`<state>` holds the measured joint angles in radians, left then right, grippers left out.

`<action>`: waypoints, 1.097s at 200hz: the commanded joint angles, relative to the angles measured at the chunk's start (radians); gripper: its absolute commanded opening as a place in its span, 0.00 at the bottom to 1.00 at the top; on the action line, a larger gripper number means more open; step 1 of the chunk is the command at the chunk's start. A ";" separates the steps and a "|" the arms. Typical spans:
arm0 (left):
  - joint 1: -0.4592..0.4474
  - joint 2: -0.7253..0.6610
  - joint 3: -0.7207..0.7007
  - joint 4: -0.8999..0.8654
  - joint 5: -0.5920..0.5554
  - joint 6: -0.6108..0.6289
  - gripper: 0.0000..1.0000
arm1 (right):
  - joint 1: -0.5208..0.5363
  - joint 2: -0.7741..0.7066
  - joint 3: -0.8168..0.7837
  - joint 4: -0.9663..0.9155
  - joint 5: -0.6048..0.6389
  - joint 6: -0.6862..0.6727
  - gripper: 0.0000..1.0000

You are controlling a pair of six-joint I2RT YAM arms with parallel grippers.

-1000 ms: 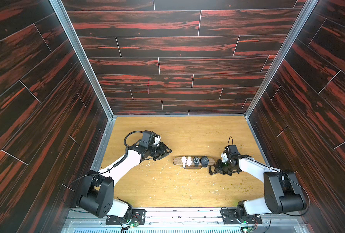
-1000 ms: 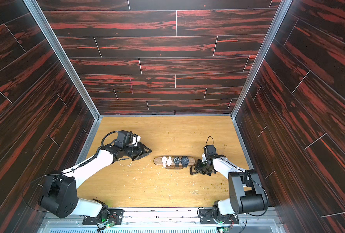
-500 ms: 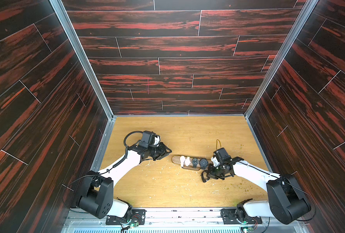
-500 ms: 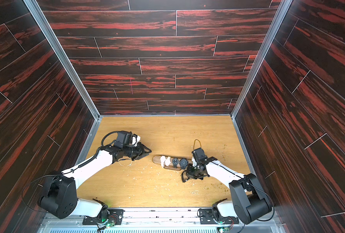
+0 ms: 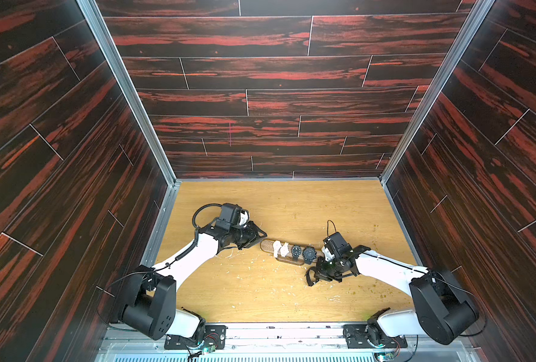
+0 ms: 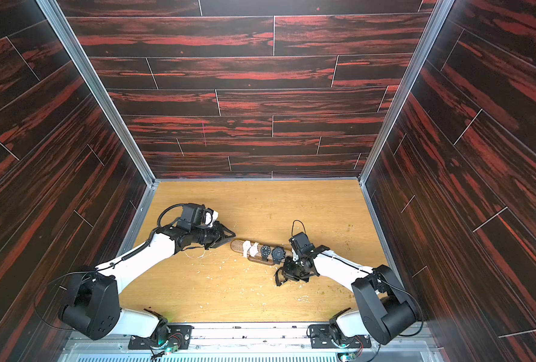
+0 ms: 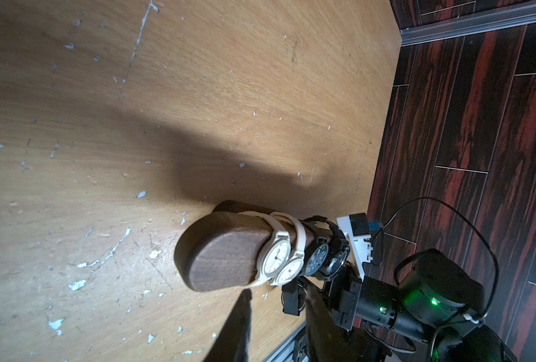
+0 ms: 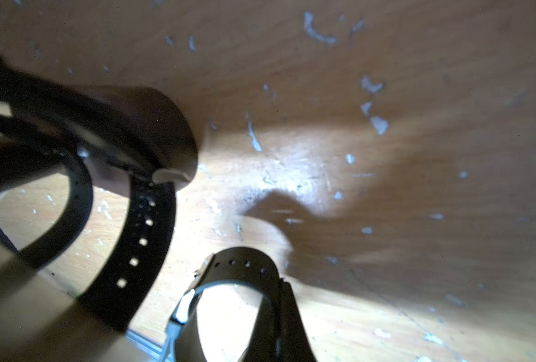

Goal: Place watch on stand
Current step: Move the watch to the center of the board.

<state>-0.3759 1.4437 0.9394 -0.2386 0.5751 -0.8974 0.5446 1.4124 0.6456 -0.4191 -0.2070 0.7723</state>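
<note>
One black watch [image 8: 238, 266] hangs clenched in my right gripper [image 5: 318, 274], which has slid in to the near side of the stand [image 5: 268, 245] since a second ago. Four watches [image 5: 296, 250] sit on the stand. My left gripper is partly open and empty. Beyond lie the scuffed table [image 5: 291, 203] and dark plank walls [image 5: 260, 94].

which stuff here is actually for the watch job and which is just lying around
Job: dark-brown wooden bar stand; black-strapped watch held in right gripper.
Lying about: white flecks on light wooden table; two white watches, two black watches already on stand.
</note>
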 commanded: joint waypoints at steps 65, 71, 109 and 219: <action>0.007 -0.026 -0.007 -0.009 0.005 0.017 0.31 | 0.020 -0.010 -0.048 -0.048 0.007 0.010 0.00; 0.006 -0.028 -0.005 -0.010 0.007 0.018 0.31 | 0.020 -0.013 -0.049 -0.052 0.013 0.012 0.00; 0.008 -0.031 -0.010 -0.012 0.005 0.018 0.31 | 0.019 -0.044 -0.043 -0.105 0.039 0.007 0.26; 0.011 -0.030 -0.008 -0.013 0.001 0.013 0.31 | -0.006 -0.038 0.150 -0.136 0.115 -0.056 0.00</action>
<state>-0.3721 1.4437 0.9367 -0.2390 0.5751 -0.8970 0.5552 1.3365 0.7631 -0.5629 -0.1097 0.7380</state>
